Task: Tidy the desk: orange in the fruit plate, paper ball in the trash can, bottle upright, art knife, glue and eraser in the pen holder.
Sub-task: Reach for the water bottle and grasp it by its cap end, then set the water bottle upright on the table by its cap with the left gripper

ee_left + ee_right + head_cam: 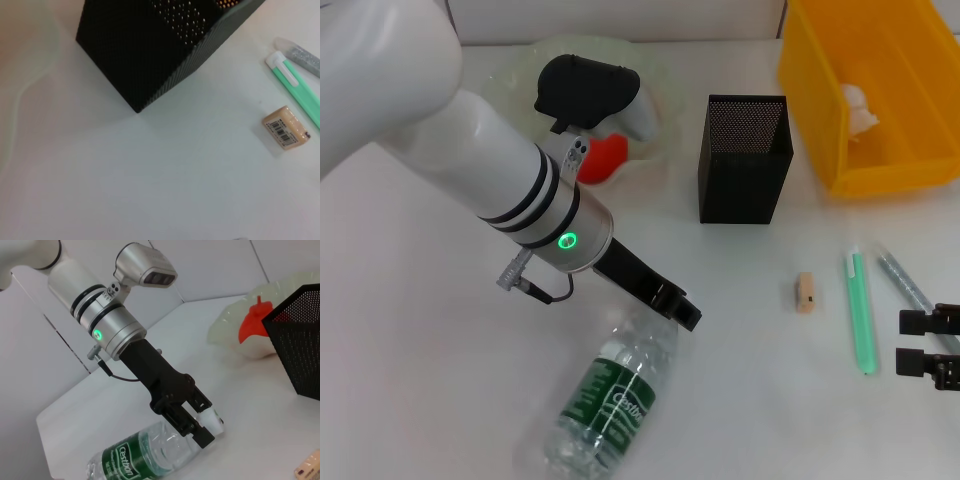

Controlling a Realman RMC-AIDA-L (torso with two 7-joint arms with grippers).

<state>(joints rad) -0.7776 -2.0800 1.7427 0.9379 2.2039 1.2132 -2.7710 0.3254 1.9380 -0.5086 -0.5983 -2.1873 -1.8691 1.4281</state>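
Observation:
The bottle (pixel 610 400) lies on its side near the table's front; it also shows in the right wrist view (pixel 140 460). My left gripper (pixel 676 306) is closing on its neck, and the white cap (pixel 212 421) pokes out between the fingers. A red pepper (pixel 605 157) sits in the fruit plate (pixel 525 62). The paper ball (pixel 860 106) lies in the yellow trash can (pixel 820 110). The eraser (pixel 805 292), the green art knife (pixel 860 312) and the clear glue pen (pixel 905 282) lie on the table right of the pen holder (pixel 745 160). My right gripper (pixel 920 342) is open, beside the glue pen.
The left arm's white forearm (pixel 470 150) reaches across the left half of the table, in front of the fruit plate. The left wrist view shows the pen holder (pixel 150 50), the eraser (pixel 286 127) and the art knife (pixel 295 85).

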